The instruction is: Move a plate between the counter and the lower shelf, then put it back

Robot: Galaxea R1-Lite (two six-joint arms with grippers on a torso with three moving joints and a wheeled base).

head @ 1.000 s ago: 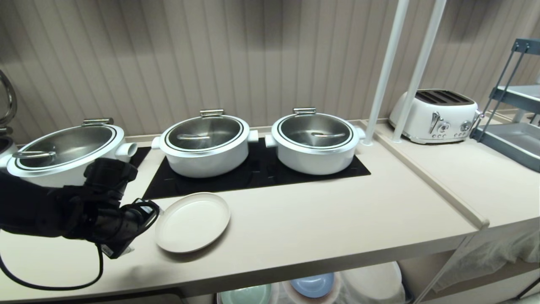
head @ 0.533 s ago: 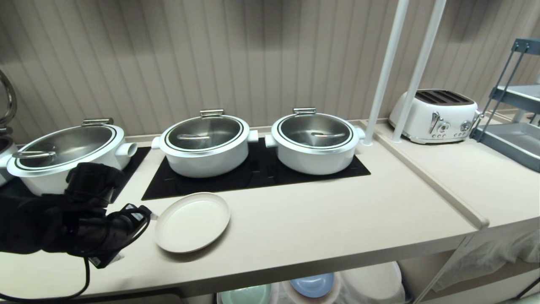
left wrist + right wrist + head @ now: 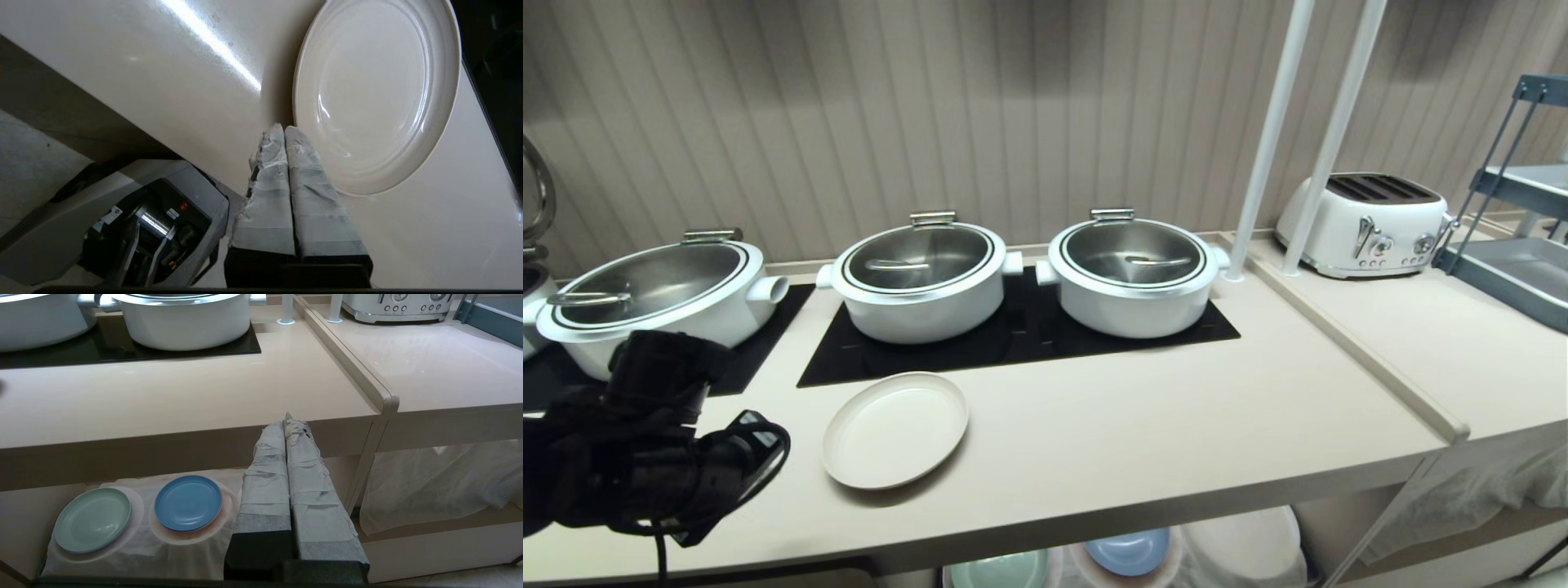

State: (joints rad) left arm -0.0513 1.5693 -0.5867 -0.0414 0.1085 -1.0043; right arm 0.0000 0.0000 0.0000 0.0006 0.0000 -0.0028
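Your counter (image 3: 1143, 425) carries three white pots (image 3: 920, 282) at the back, leaving the front free for the plate (image 3: 894, 429), which lies flat there, nothing touching it. On the lower shelf (image 3: 135, 539), cloth cushions the blue plate (image 3: 188, 503) and green plate (image 3: 92, 520). Your left gripper (image 3: 284, 131) hangs just beside the plate's rim, pressed together and empty. The right gripper (image 3: 288, 420), likewise closed on nothing, seems parked below the counter's front edge.

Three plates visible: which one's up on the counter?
The round cream-beige plate, on the pale beige counter before the white pots. The mint-green plate and blue plate sit on cloth-draped stacks on the lower shelf.
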